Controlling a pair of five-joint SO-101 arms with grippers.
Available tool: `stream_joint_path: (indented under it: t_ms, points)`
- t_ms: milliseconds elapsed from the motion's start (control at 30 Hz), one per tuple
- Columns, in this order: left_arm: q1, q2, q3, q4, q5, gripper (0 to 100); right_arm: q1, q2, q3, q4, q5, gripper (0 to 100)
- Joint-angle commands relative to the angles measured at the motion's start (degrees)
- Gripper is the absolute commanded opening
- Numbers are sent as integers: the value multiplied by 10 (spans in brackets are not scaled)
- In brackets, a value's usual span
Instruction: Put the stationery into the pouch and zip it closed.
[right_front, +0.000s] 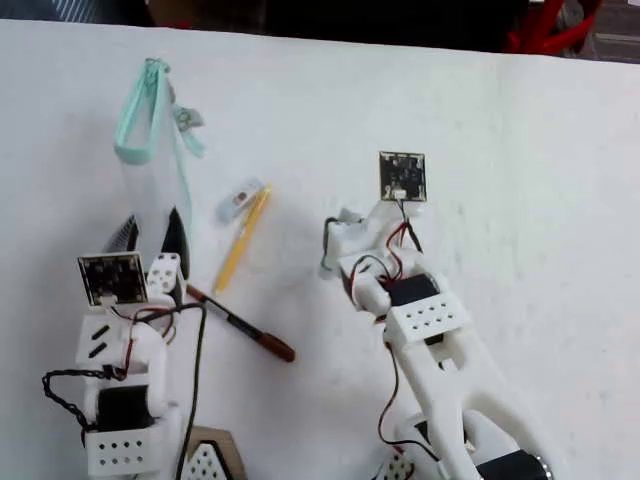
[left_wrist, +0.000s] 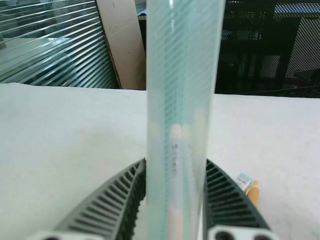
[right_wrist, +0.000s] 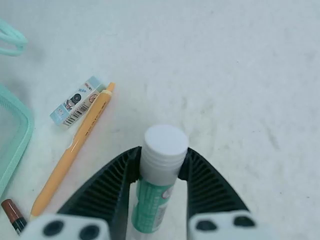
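The pouch (right_front: 150, 190), translucent with mint-green trim and a loop strap, is being pinched at 1 end by the left gripper (left_wrist: 175, 169). A green glue stick (right_wrist: 159, 175) with a white cap is sitting clamped in the right gripper (right_wrist: 161, 154). Between them, 1 orange pen (right_front: 243, 238) is lying just beside a small eraser (right_front: 240, 198), and 1 dark pen with a brown end (right_front: 245, 327) is lying nearer the arms.

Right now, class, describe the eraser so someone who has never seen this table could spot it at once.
On the white table, find the mint-edged pouch held in the left tool. Between it and the glue stick in the right tool lies a yellow pen, with the eraser beside its far end. Unlike the long pen, it is a short block in a pale blue-and-white sleeve.
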Motion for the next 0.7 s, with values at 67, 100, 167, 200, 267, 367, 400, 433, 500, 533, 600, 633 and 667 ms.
stream_joint_path:
  t_ms: [67,100,167,200,267,367,400,433,500,533,600,633,667]
  points:
    - [1,-5,-2,8,3,172,-5,-18,-2,-13,6,18]
    - [1,-5,-2,9,3,172,-5,-18,-2,-13,6,18]
    - [1,-5,-4,18,3,172,-5,-18,-2,-13,6,18]
    - [1,-5,-6,26,3,172,-5,-18,-3,-13,6,18]
    - [1,-5,-11,39,3,172,-3,-18,-4,-18,7,18]
    - [1,-5,-18,56,3,172,0,-17,0,-35,7,18]
    - [1,-5,-18,58,3,172,0,-17,0,-35,7,18]
    - [1,-5,-18,59,3,172,0,-17,0,-34,7,18]
    - [1,-5,-19,62,3,172,0,-17,0,-34,7,18]
    - [1,-5,-19,62,3,172,0,-17,0,-33,7,18]
    - [1,-5,-20,76,3,172,0,-17,0,-33,7,18]
    - [1,-5,-27,86,3,172,0,-17,0,-33,7,18]
    - [1,-5,-36,102,3,172,0,-17,0,-33,7,18]
